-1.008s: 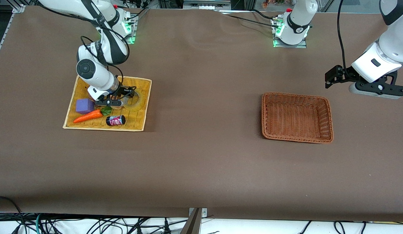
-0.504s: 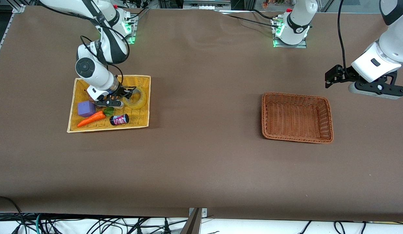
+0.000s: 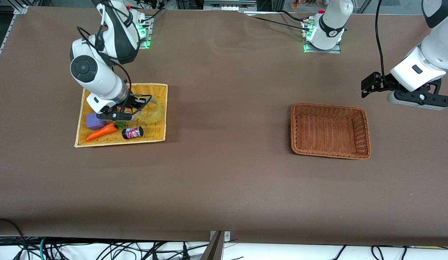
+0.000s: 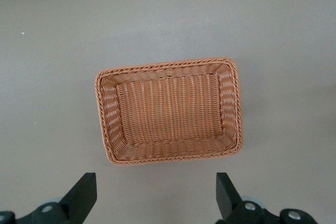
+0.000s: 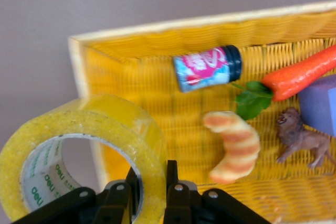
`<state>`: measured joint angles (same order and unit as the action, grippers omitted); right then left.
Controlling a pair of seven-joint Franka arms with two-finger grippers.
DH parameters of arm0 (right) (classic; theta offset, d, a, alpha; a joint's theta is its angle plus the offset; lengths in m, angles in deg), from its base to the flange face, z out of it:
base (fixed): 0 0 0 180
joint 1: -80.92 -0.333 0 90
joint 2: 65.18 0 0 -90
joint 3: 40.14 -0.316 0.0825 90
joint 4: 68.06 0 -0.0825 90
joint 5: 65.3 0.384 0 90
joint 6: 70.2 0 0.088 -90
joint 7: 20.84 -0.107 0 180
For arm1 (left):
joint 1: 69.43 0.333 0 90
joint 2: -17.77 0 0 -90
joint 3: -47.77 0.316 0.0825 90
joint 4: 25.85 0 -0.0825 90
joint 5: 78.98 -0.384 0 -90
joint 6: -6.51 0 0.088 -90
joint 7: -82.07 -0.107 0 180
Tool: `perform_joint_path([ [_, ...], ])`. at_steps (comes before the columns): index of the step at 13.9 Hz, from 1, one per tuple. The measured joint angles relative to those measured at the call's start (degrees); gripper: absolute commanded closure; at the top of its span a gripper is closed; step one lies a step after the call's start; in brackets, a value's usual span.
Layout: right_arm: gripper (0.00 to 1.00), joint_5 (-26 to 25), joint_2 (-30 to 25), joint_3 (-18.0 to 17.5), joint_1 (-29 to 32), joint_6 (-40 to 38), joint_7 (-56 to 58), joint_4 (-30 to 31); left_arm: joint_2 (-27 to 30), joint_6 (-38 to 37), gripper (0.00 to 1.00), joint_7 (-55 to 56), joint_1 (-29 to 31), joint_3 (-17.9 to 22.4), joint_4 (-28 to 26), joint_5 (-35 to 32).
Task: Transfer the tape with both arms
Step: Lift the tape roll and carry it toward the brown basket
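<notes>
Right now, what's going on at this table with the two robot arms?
The right pincer is shut on the wall of the tape roll and holds it up over the yellow tray. A carrot, a purple block, a small can, a toy croissant and a toy lion lie in that tray. The left pincer waits open over the table beside the brown basket, which holds nothing.

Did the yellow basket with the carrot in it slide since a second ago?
Yes. The yellow basket turned and slid a little toward the brown basket, which stayed put, while the right gripper pulled the tape.
</notes>
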<state>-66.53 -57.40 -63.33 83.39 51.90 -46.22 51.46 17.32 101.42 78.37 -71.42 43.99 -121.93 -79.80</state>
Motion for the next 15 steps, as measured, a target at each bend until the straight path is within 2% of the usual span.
perform_joint_path([
  [2,1.0,0.0,2.1,-1.7,-2.7,-1.2,-6.7,-4.7,0.0,0.0,0.0,0.0,0.0,-0.1,0.0,0.0],
  [5,1.0,-1.1,8.6,-2.0,-9.6,-1.1,-17.1,-11.0,0.0,0.0,0.0,0.0,0.0,-0.1,0.0,0.0],
  [11,1.0,-11.8,25.6,-2.0,-21.1,-0.8,-38.5,-24.8,0.0,0.0,0.0,0.0,0.0,-0.2,0.1,0.0],
  [15,1.0,-13.7,33.0,-1.7,-25.7,-0.4,-46.0,-32.8,0.0,0.0,0.0,0.0,-0.2,-0.3,0.3,0.0],
])
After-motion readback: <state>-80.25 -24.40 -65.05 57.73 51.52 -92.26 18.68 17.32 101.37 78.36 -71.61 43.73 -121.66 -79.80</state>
